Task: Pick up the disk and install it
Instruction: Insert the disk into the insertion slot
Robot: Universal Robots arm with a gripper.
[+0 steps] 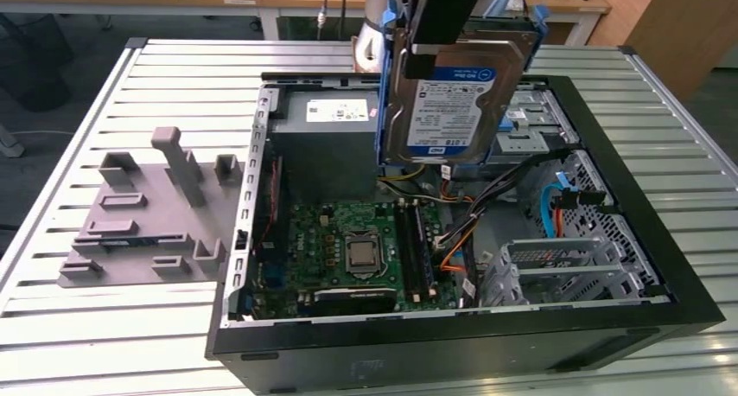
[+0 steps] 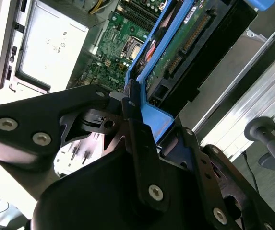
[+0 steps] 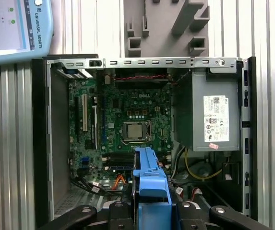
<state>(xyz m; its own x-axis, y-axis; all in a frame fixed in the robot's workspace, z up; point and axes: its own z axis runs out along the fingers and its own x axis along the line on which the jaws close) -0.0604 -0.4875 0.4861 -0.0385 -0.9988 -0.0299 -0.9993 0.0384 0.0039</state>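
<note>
The disk (image 1: 455,102), silver-grey with a white-and-blue label and a blue carrier frame, hangs on edge above the open computer case (image 1: 645,266), over its back half. My gripper (image 1: 444,20) is shut on the disk's upper edge. In the second wrist view the black fingers (image 2: 136,129) clamp the blue frame (image 2: 159,120), and the disk's green circuit-board side (image 2: 185,48) faces the camera. The first wrist view looks straight down past the blue frame (image 3: 149,179) into the case.
Inside the case lie the motherboard (image 1: 358,249), a grey power supply (image 1: 328,119) and a metal drive cage (image 1: 565,271) with loose cables. A grey moulded holder block (image 1: 150,214) sits on the slatted table (image 1: 69,327) at the exterior view's left.
</note>
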